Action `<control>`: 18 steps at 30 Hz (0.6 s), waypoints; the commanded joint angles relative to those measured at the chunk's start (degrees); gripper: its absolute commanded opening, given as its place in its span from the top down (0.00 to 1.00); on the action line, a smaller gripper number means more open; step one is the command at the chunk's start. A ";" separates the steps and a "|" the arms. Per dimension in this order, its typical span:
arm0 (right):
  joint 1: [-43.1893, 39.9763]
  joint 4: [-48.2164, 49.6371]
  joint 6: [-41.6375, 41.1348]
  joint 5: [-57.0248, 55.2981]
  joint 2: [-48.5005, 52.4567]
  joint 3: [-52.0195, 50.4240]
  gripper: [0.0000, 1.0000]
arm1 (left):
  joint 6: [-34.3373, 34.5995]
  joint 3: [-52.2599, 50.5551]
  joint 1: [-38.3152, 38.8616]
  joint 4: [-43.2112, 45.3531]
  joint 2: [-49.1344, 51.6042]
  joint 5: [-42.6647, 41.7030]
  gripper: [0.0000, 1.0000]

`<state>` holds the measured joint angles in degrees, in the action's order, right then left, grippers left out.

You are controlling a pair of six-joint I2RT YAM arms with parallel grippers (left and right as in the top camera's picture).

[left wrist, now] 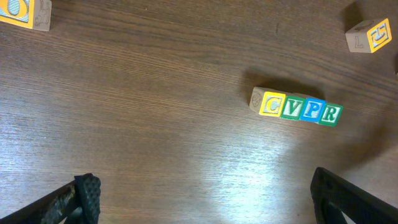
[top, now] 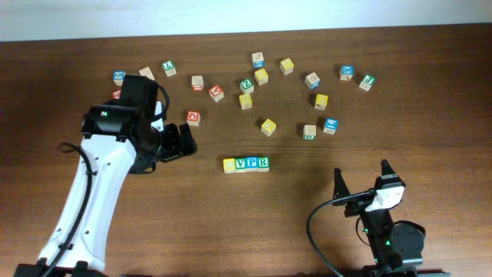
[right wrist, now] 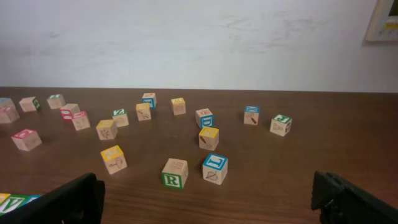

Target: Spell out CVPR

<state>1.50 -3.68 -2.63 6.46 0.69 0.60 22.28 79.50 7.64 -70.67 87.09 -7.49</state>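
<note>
The CVPR row (top: 246,164) lies on the bench (top: 254,223) to the right of the left tool (top: 181,142) and apart from it, with that tool and the right tool (top: 361,171) both wide and empty; these small wooden cubes look light and rigid, best pinched across opposite flat faces.

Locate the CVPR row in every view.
Overhead: CVPR row mid-frame.
Left wrist: row right of centre.
Right wrist: row in the bottom-left corner, cut off by the edge.
Shared landmark: lone yellow cube just beyond the row, likely the same one.
</note>
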 commanded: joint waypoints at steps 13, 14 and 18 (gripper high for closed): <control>1.03 -1.05 2.21 -3.76 -0.50 -0.28 0.02 | -0.26 0.57 -0.20 0.07 -0.63 -0.17 0.01; 1.01 -1.05 2.25 -3.82 -0.50 -0.28 0.02 | -0.26 0.57 -0.20 0.07 -0.63 -0.17 0.01; 1.01 -1.25 2.38 -5.68 -0.50 -0.28 0.02 | -0.26 0.57 -0.20 0.07 -0.63 -0.17 0.01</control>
<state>1.98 -4.10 -0.80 3.16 0.69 0.60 22.28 79.50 7.64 -70.67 87.09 -7.46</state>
